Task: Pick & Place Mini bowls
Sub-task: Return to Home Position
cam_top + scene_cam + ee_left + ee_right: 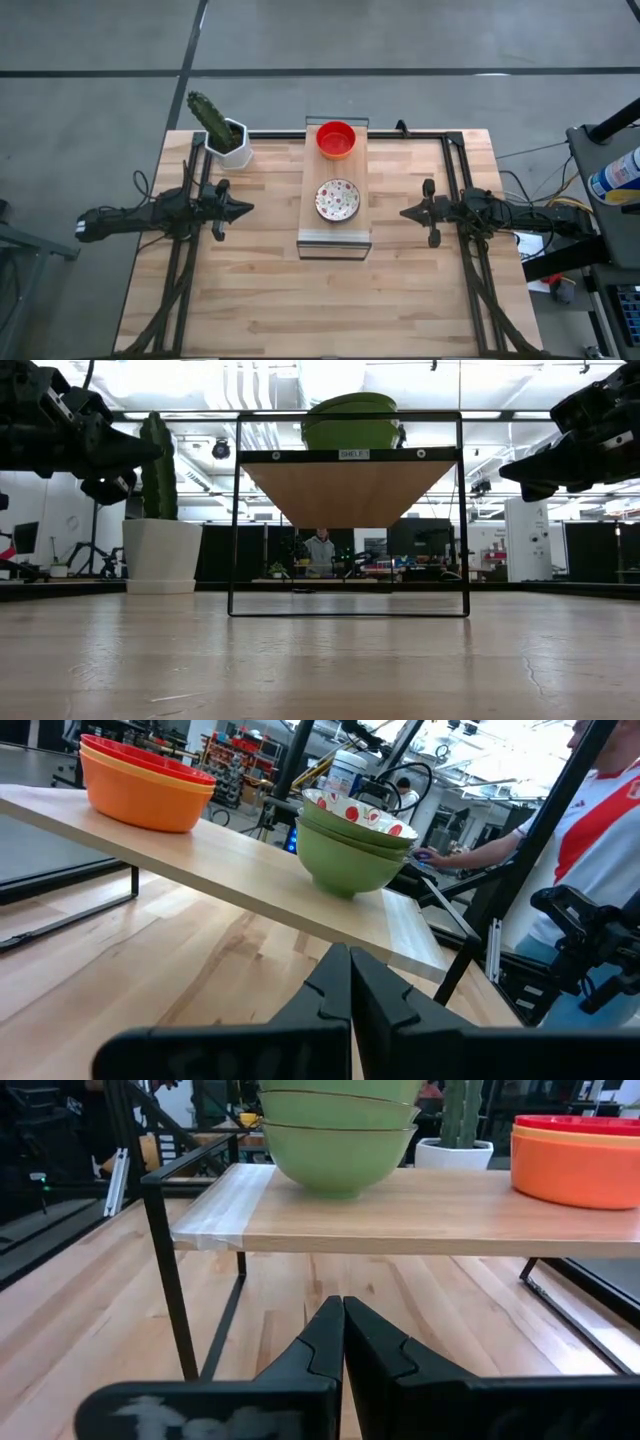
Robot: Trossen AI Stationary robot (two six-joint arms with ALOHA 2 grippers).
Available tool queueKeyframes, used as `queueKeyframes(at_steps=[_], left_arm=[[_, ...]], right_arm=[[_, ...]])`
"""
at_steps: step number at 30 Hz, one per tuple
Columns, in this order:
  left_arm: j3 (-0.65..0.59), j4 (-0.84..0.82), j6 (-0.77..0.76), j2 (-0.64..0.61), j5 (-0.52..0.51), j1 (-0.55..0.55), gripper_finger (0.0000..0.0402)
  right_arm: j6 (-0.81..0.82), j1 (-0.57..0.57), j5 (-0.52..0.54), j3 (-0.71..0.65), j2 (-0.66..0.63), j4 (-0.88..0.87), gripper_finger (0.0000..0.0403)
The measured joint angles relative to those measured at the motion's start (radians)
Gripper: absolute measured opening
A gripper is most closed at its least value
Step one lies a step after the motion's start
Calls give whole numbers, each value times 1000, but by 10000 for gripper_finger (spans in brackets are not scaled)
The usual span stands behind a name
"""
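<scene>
**A:** Where is the open room lying on the table (270, 290)?

**B:** Mostly across the lower half of the high view, where bare wood is running from edge to edge. The shelf (310, 190) is standing at the centre of the frame. Its long sides are running up and down, and its upper end is reaching the table's far edge.

**A:** And the arms?

**B:** The left gripper (247, 209) is hovering at middle left, pointing at the shelf and keeping well apart from its left edge. The right gripper (404, 212) is hovering at middle right, equally apart from the right edge. In each wrist view the fingers are pressing together tip to tip, pinching nothing. In the low view both are hanging above the tabletop, in the upper corners.

**A:** What is the shelf carrying?

**B:** Two stacks of mini bowls. The plain stack (336, 139) is sitting at the shelf's upper end, with a red bowl on top and orange ones nesting beneath it. The patterned stack (337, 200) is sitting around the shelf's middle, near the plain one but not touching it. Its bowls are showing speckled white insides and green outsides.

**A:** Anything else?

**B:** A cactus pot (232, 140) is standing at the table's upper left corner, beside the shelf but apart from it. A person (600, 810) in a red and white top is standing beyond the table.
</scene>
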Motion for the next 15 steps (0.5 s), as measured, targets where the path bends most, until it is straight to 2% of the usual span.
queueKeyframes(at_steps=[15], left_arm=[[0,0,0,0,0,0,0]], right_arm=[[-6,0,0,0,0,0,9]])
